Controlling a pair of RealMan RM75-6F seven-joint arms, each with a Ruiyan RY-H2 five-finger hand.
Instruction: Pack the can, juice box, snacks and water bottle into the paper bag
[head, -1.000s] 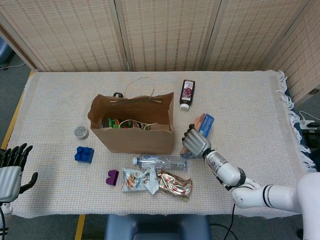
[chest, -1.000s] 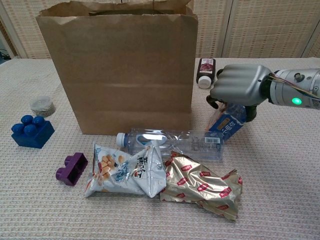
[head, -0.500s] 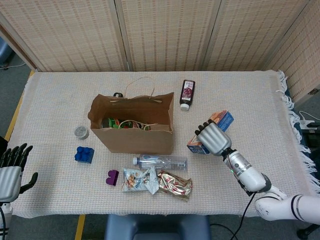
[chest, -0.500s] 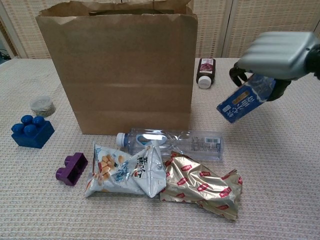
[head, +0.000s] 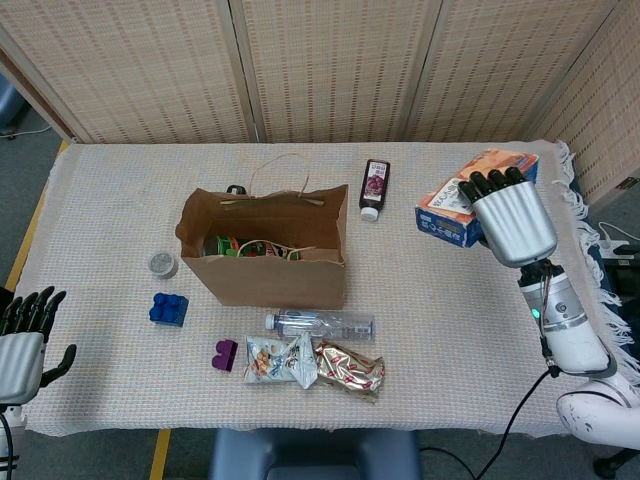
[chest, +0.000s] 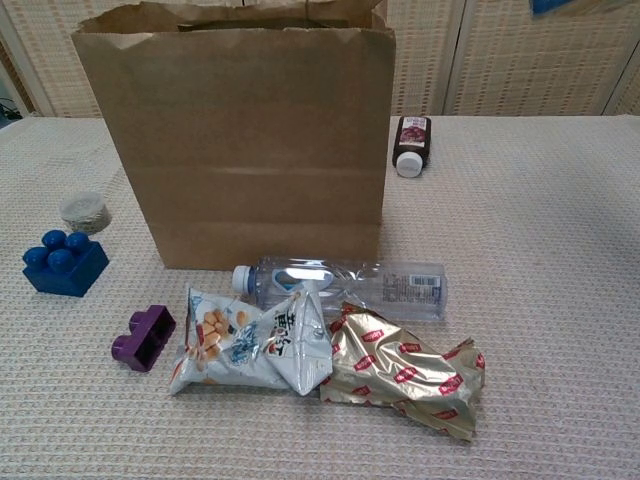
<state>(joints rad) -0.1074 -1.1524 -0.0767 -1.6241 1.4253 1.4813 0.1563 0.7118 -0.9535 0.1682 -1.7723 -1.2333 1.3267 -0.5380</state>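
Lifted well clear of the table since a second ago, the juice box (head: 458, 208) now rides high in the right hand (head: 512, 218), whose fingers curl over its top edge; only a blue corner shows at the top of the chest view. The paper bag (head: 265, 248) stands open, with something green inside. The water bottle (chest: 345, 285) lies in front of it, touching the two snack packets (chest: 325, 350). At the table's near left corner, the left hand (head: 24, 340) hangs empty with fingers spread.

paper bag (chest: 235, 140): matt brown paper | water bottle (chest: 345, 285): clear glossy plastic | table (head: 480, 290): rough woven cloth
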